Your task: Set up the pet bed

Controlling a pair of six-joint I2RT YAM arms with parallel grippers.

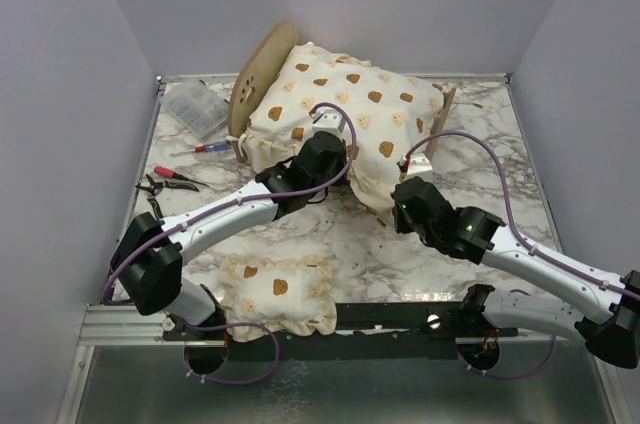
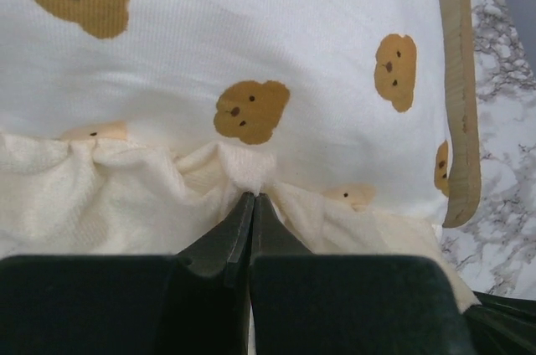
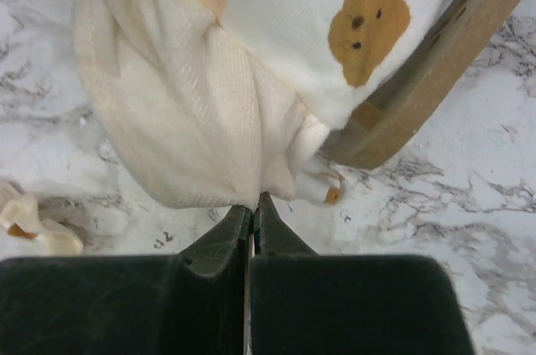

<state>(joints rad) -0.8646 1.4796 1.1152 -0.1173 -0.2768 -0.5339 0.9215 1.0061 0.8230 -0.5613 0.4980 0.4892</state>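
A small light plywood pet bed (image 1: 262,72) with a rounded headboard stands toward the back of the white marble-patterned desk (image 1: 400,244). A large cream ruffled cushion with brown bear faces (image 1: 340,104) lies over it, hiding the base. The left pincer (image 2: 251,200) is pressed together on the cushion's near ruffle, and the cloth puckers in toward its tips. The right pincer (image 3: 253,208) is also pressed together, at the hanging ruffle by the footboard corner; I cannot tell whether it has caught any cloth. A small matching bear-print pillow (image 1: 278,289) lies near the arm bases. A clear plastic box (image 1: 195,109) and a red-and-blue screwdriver (image 1: 205,148) sit at far left.
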